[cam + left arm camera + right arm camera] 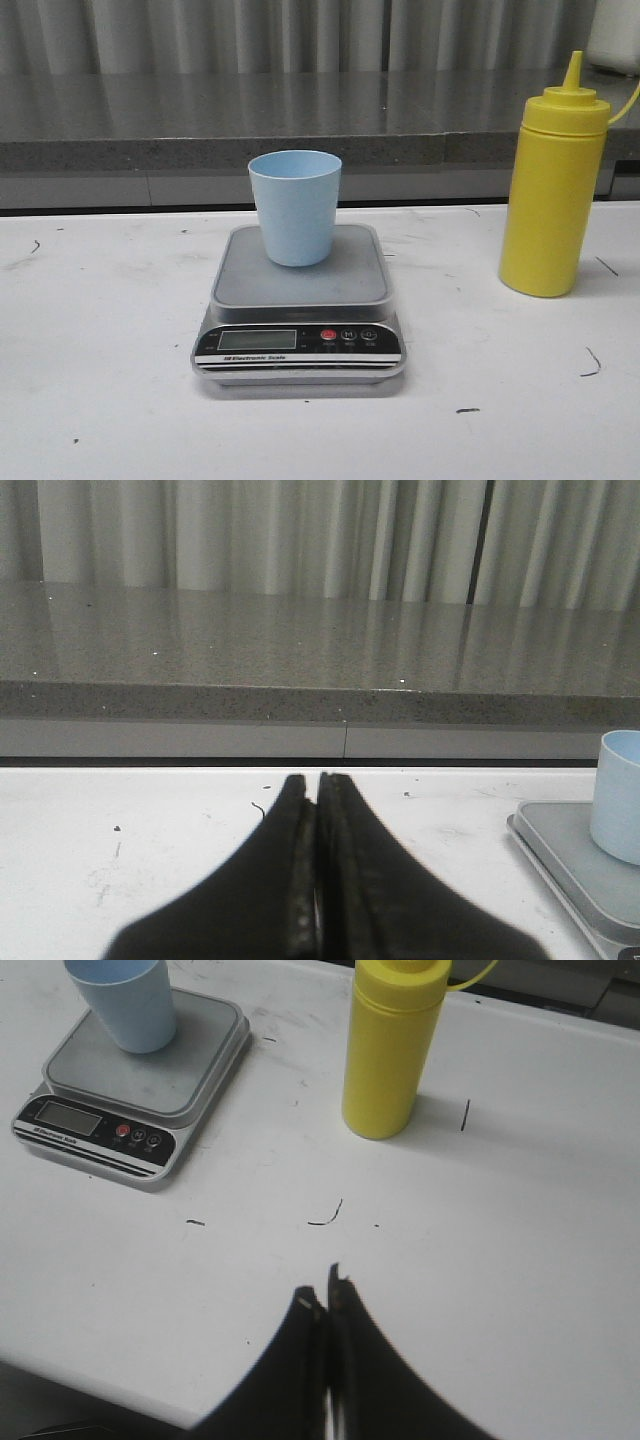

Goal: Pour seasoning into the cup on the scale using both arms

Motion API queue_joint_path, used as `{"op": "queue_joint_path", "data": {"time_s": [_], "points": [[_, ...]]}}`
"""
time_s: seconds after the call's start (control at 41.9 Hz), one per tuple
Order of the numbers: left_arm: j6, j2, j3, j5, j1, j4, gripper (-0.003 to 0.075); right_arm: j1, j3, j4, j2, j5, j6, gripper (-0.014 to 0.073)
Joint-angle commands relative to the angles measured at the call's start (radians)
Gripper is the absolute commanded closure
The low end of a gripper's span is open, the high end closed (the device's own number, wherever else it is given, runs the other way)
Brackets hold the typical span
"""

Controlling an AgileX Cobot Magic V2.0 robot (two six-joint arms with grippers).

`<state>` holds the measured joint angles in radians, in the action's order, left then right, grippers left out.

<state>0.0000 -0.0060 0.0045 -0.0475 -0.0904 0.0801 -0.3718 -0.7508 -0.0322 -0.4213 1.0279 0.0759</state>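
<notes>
The bottle (553, 190) stands upright on the bench (100, 330), well to the right of the scale (299, 310), its long axis vertical and its nozzle cap on. The cup (295, 206) sits upright on the scale's platform, toward the back of it. Both arms are at rest with nothing held, so the task appears to be at its end.

The right gripper (322, 1305) hovers over bare bench with its fingers pressed together, holding nothing. In the right wrist view the bottle lies ahead of those fingers and only slightly off their line, with the scale and cup further off to the other side. The left gripper (317, 785) is likewise closed and empty, and in its view only the edge of the scale and cup show at one side; the bottle is out of sight.

The right arm is judged the nearer one to the bottle. It would have to spread its fingers and close on the bottle's upright body from the side.
</notes>
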Motion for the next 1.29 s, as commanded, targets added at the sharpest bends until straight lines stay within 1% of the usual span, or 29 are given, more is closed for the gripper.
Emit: {"op": "queue_joint_path", "data": {"time_s": [0.0, 0.263, 0.358, 0.454, 0.549, 0.74, 0.859, 1.003, 1.098, 1.17, 1.265], "points": [[0.0, -0.016, 0.024, 0.084, 0.004, 0.008, 0.074, 0.005, -0.031, -0.015, -0.007, -0.058, -0.008, 0.0711], [0.0, -0.016, 0.024, 0.084, 0.004, 0.008, 0.074, 0.005, -0.031, -0.016, -0.007, -0.06, -0.008, 0.0711], [0.0, -0.016, 0.024, 0.084, 0.004, 0.008, 0.074, 0.024, 0.008, -0.071, 0.012, -0.101, -0.008, 0.0711], [0.0, -0.016, 0.024, 0.084, 0.004, 0.008, 0.074, 0.098, 0.092, -0.098, 0.05, -0.212, -0.008, 0.0711], [0.0, -0.016, 0.024, 0.084, 0.004, 0.008, 0.074, 0.17, 0.214, -0.098, 0.12, -0.342, -0.008, 0.0711], [0.0, -0.016, 0.024, 0.084, 0.004, 0.008, 0.074, 0.248, 0.48, -0.099, 0.277, -0.707, -0.008, 0.0711], [0.0, -0.016, 0.024, 0.084, 0.004, 0.008, 0.074, 0.289, 0.604, -0.091, 0.364, -0.87, -0.007, 0.0711], [0.0, -0.016, 0.024, 0.084, 0.004, 0.008, 0.074, 0.331, 0.701, -0.027, 0.42, -0.949, -0.007, 0.0711], [0.0, -0.016, 0.024, 0.084, 0.004, 0.008, 0.074, 0.348, 0.739, -0.026, 0.439, -0.973, -0.007, 0.0711], [0.0, -0.016, 0.024, 0.084, 0.004, 0.008, 0.074, 0.349, 0.775, -0.026, 0.449, -1.021, -0.007, 0.0711], [0.0, -0.016, 0.024, 0.084, 0.004, 0.008, 0.074, 0.349, 0.771, -0.026, 0.449, -1.019, -0.007, 0.0711]]}}
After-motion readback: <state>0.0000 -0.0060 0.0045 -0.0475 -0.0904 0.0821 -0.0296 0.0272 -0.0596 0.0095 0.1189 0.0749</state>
